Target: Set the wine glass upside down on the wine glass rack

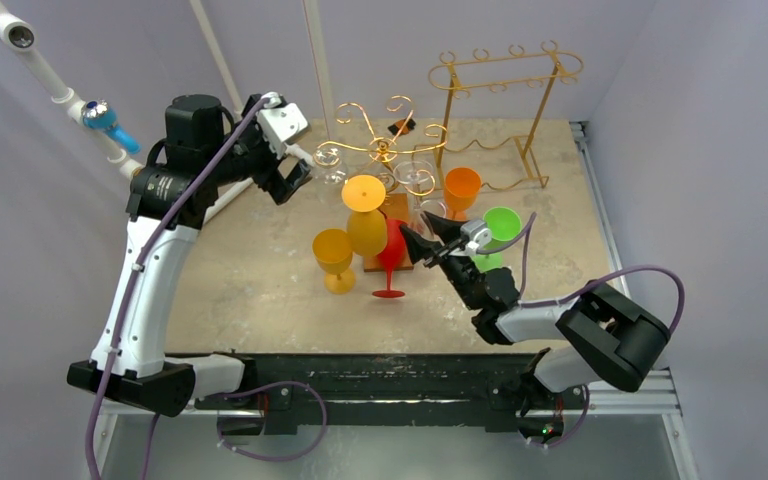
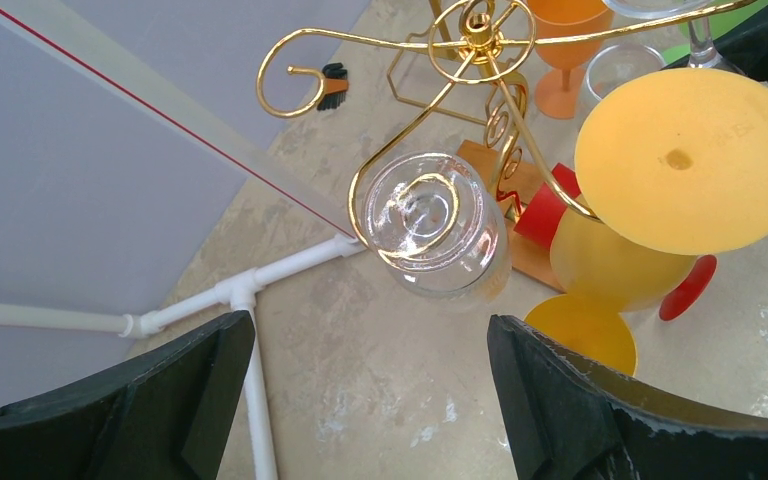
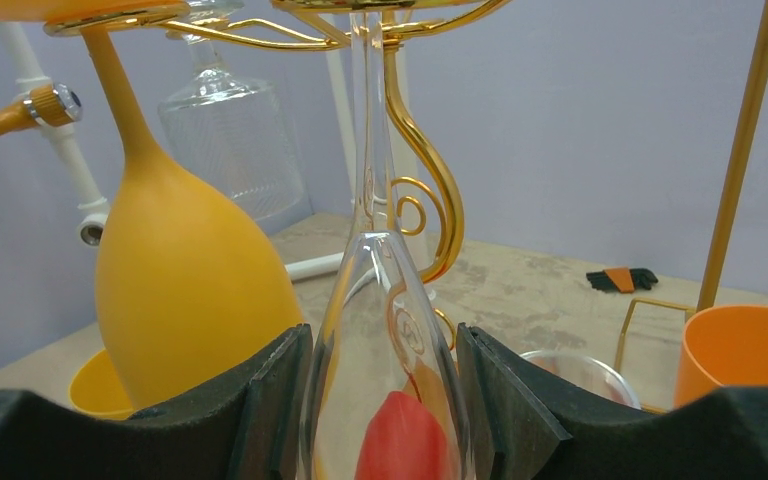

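The clear wine glass [image 3: 385,300] hangs bowl down between the pads of my right gripper [image 3: 382,350], which is shut on its bowl. Its stem rises to the gold arms of the wine glass rack [image 3: 430,190] at the top of the right wrist view. From above, the rack [image 1: 385,145] stands mid-table with my right gripper [image 1: 422,238] at its near right side. A yellow glass [image 1: 364,215] and another clear glass [image 2: 430,225] hang upside down on the rack. My left gripper [image 1: 290,175] hovers open and empty left of the rack, above bare table [image 2: 370,400].
An upright yellow glass [image 1: 333,255] and a red glass [image 1: 390,262] lying on its side are in front of the rack. An orange cup [image 1: 461,188] and a green cup [image 1: 501,224] are to its right. A taller gold rack [image 1: 505,75] stands at the back right, and white piping [image 1: 50,80] runs at the left.
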{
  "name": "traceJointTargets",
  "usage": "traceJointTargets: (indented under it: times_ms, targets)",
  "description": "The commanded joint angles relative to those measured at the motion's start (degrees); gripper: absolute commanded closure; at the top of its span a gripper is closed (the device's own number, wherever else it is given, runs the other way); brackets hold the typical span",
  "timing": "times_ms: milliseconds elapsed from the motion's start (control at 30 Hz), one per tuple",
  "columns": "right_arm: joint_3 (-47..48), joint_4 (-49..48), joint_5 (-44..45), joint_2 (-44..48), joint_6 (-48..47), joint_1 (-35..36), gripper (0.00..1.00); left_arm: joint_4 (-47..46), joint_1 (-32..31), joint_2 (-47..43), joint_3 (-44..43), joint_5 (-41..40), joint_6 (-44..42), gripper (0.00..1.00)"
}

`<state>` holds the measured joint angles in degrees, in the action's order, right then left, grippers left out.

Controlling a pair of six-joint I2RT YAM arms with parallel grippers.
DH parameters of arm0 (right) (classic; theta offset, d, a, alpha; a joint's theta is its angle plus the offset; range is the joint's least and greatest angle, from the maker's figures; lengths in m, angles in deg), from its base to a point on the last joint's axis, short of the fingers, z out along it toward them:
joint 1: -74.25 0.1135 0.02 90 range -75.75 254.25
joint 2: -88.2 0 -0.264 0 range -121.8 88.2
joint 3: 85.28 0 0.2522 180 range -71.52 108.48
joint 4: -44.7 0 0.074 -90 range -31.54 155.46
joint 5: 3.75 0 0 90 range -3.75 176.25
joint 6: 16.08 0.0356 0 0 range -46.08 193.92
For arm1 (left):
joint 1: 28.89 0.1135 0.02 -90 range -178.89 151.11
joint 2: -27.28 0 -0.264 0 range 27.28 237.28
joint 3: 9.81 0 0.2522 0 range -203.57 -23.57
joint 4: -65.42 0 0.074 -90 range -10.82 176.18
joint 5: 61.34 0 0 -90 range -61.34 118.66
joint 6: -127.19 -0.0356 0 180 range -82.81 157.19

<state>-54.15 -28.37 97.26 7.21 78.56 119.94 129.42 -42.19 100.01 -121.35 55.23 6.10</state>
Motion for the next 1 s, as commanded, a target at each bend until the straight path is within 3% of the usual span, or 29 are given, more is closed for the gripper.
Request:
traceJointTargets:
  times_ms: [0, 700, 867, 967]
  targets:
    - [0.6, -18.9, 1.6, 1.0, -3.7, -0.4, 1.0, -0.8, 0.0, -1.0, 0.6, -2.3, 0.8, 0.06]
    - [4.6, -19.2, 2.9, 0.7, -4.0, -1.2, 1.0, -1.5, 0.0, 0.1, -1.1, -1.8, -0.8, 0.06]
    - [4.3, -19.1, 1.7, 0.9, -3.7, -1.2, 1.0, -4.5, -0.5, 5.8, -9.7, 2.1, 4.4, 0.07]
    - [4.6, -19.1, 1.0, 0.9, -4.0, -1.2, 1.0, -4.2, -4.6, 10.2, -14.5, -0.3, 4.2, 0.08]
